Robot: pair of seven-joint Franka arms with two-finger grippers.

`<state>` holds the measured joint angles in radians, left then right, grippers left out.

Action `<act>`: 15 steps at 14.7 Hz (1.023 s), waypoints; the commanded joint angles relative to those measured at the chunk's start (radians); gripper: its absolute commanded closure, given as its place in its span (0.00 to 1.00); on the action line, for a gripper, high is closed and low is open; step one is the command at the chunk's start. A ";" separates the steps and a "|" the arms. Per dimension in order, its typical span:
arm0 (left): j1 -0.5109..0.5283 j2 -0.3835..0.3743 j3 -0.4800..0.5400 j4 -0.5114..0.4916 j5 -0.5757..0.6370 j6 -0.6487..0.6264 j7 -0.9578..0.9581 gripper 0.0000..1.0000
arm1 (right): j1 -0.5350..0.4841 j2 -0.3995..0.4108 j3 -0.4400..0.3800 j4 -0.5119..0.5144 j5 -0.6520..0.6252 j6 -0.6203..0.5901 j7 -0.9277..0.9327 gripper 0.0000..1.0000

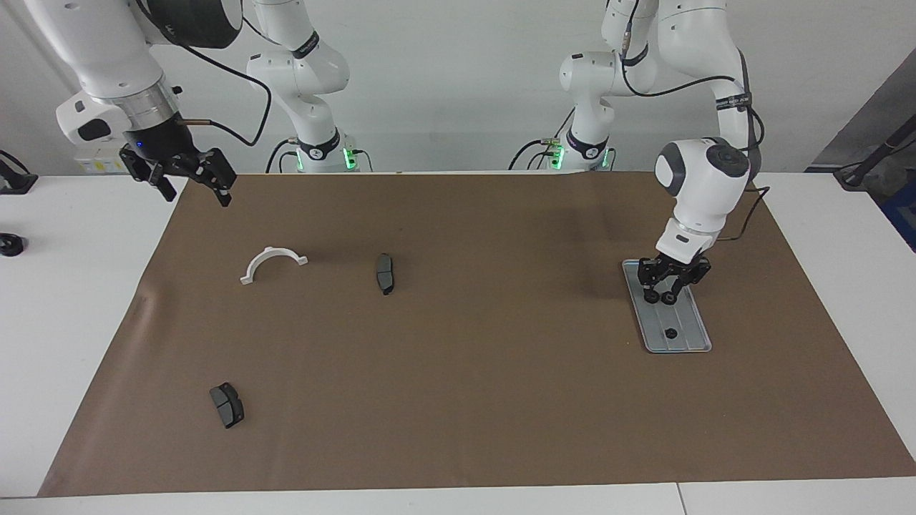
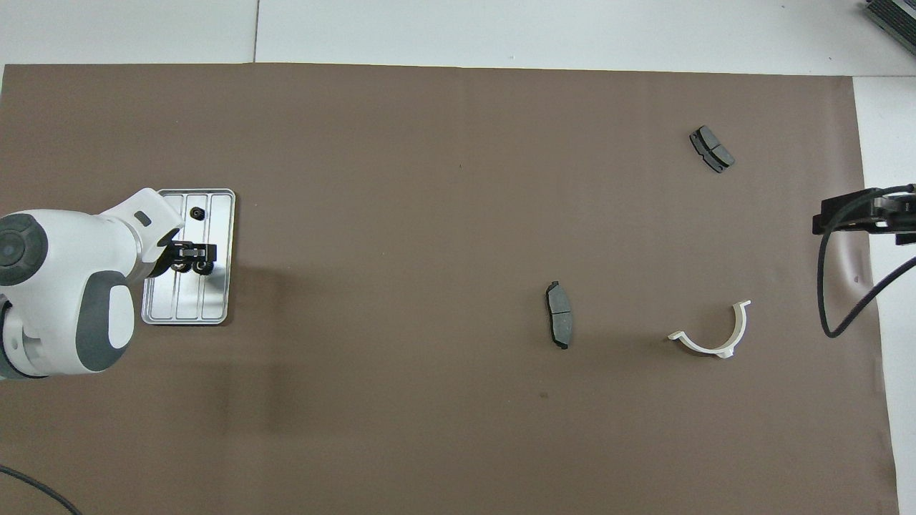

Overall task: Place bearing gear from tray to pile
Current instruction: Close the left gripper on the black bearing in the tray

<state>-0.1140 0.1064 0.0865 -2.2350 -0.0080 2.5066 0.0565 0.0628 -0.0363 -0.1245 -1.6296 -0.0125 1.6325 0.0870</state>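
While the left gripper (image 1: 670, 293) hangs low over the flat silver-grey grooved metal tray (image 1: 688, 342), fingers apart above two small dark gears (image 2: 202, 268) | third gear (image 1: 670, 333) lies on tray | pile's white semicircular bracket (image 1: 272, 262) well apart | right gripper (image 1: 192, 177) waits, fingers apart.

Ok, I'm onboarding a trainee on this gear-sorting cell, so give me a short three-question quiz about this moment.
1. True or false: the left gripper is over the tray.
2. How many brake pads lie on the brown mat?
3. The white bracket lies: A) in the tray; B) toward the right arm's end of the table; C) under the left gripper.

Key: 1 true; 2 two; 3 B.
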 commanded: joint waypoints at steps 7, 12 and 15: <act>-0.013 0.052 0.010 -0.025 0.026 0.049 -0.066 0.36 | -0.003 -0.030 -0.009 -0.052 0.003 0.024 -0.023 0.00; -0.016 0.052 0.010 -0.025 0.025 0.037 -0.076 0.37 | -0.006 -0.037 -0.009 -0.064 0.003 0.021 -0.026 0.00; -0.018 0.052 0.010 -0.005 0.026 0.014 -0.075 0.40 | -0.018 -0.040 -0.010 -0.065 0.005 0.012 -0.059 0.00</act>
<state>-0.1152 0.1615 0.0863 -2.2396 -0.0070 2.5243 0.0082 0.0578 -0.0448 -0.1332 -1.6583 -0.0125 1.6325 0.0808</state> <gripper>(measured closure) 0.401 0.000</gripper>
